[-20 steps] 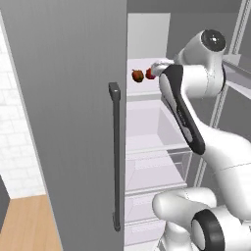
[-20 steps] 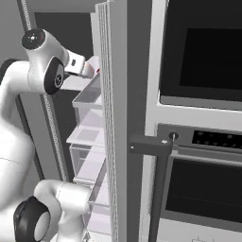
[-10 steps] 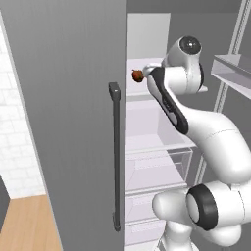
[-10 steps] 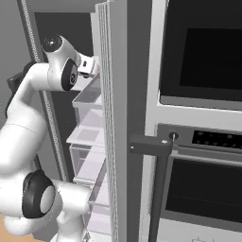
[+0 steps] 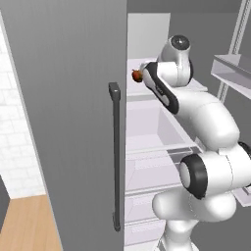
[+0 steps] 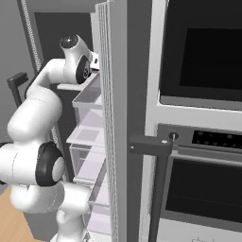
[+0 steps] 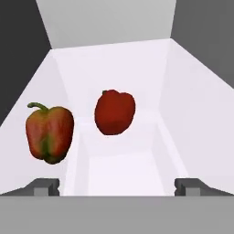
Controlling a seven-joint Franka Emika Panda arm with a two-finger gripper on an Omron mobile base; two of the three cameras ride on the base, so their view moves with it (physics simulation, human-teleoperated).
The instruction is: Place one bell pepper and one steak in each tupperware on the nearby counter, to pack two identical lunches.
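So the arm is reaching up into the open fridge, onto the white fridge shelf (image 7: 114,73). From the hand camera the gripper (image 7: 118,186) has its two fingertips (image 7: 43,186) spread wide apart with nothing between them, not touching either pepper

Two bell peppers sit on that shelf. The bright red pepper (image 7: 114,112) is roughly in the middle of the shelf, pretty much lined up with the gap between the fingers but further back. The darker brownish-red pepper (image 7: 50,133) with green patches and a curled stem is off to the left of it in the hand view, nearer the shelf's left wall and a bit closer to the hand. The two are near each other but not touching

In the left base view you can just see one pepper (image 5: 137,75) poking out past the edge of the big grey fridge door (image 5: 73,122), right at the end of the arm, sitting at shelf level above the clear drawers (image 5: 157,127). Which of the two it is I can't tell from there

Right base view has the arm bent up beside the door bins (image 6: 90,97), with a wall oven (image 6: 203,118) to the right of the fridge
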